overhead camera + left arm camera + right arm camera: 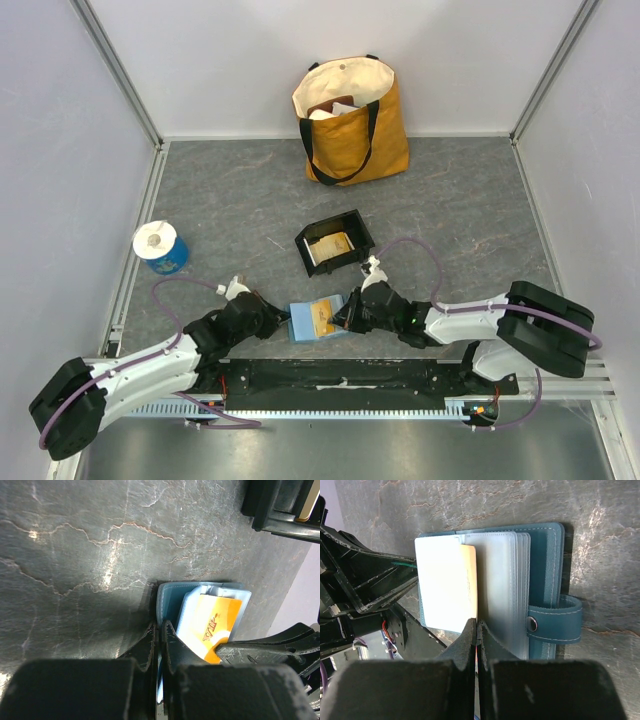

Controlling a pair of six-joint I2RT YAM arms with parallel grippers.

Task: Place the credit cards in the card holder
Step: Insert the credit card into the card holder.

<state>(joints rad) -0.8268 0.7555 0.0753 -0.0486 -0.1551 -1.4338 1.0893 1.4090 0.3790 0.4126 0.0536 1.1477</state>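
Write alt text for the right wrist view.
The right pincer pinches the near edge of a pale credit card lying over the clear sleeves of the open teal card holder. The left pincer meets the holder's left edge. The snap tab sticks out to the right on the grey stone-patterned table.

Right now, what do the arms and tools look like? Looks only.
The left arm and right arm match: white link shells, black joint housings. The left tool and right tool are black, with scuffed matte fingers. A purple cable loops along each arm. No markings legible.
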